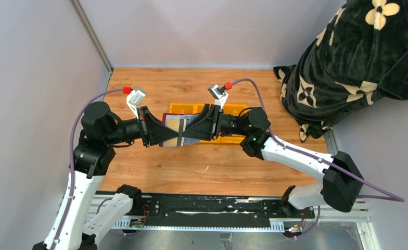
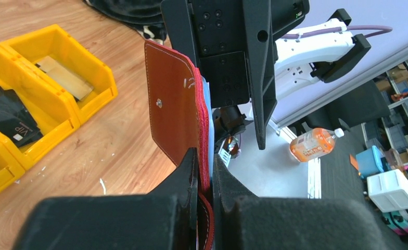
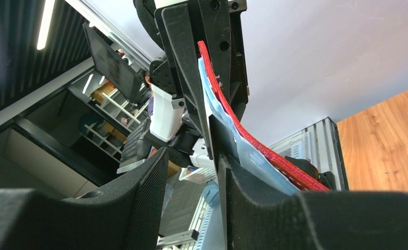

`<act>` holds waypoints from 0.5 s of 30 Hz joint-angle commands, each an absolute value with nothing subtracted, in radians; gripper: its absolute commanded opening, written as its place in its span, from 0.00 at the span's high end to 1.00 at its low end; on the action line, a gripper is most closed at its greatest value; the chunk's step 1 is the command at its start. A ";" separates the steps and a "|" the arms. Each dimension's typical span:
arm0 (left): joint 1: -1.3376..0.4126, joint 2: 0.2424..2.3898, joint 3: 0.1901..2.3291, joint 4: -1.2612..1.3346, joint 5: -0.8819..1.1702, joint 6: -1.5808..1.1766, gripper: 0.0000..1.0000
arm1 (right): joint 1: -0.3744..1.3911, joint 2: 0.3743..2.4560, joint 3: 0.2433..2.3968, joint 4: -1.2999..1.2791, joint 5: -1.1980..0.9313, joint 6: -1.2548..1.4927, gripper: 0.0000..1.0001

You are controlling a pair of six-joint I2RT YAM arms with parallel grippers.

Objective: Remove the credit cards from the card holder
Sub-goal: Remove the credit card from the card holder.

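Observation:
The maroon card holder is held roughly flat above the table, and my left gripper is shut on its left end. In the top view it is spread open between both grippers, showing a tan-grey inside. My right gripper is open at the holder's far end. A wide gap shows between its fingers, and the pale blue sleeve and red edge lie against one finger. I cannot tell whether a card is in the sleeve. A black card and a tan card lie in the yellow tray.
The yellow tray stands on the wooden table just behind the grippers. A black floral blanket is heaped at the back right corner. Grey walls close the left and back. An orange bottle lies off the table.

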State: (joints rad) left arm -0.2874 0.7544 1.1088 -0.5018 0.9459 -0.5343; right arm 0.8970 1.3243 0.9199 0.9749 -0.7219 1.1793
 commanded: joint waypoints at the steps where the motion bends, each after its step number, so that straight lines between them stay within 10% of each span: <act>1: -0.288 0.755 1.099 -0.482 0.977 -0.537 0.91 | 0.919 1.351 0.954 1.145 -0.727 1.256 0.58; 15: -0.288 0.746 1.119 -0.417 1.115 -0.628 0.77 | 0.906 1.367 0.891 1.236 -0.668 1.307 0.93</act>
State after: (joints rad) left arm -0.2836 0.7528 1.1088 -0.4431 1.0210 -0.5838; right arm 0.9051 1.3865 0.9138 1.1355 -0.7136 1.2816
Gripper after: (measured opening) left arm 0.226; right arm 0.102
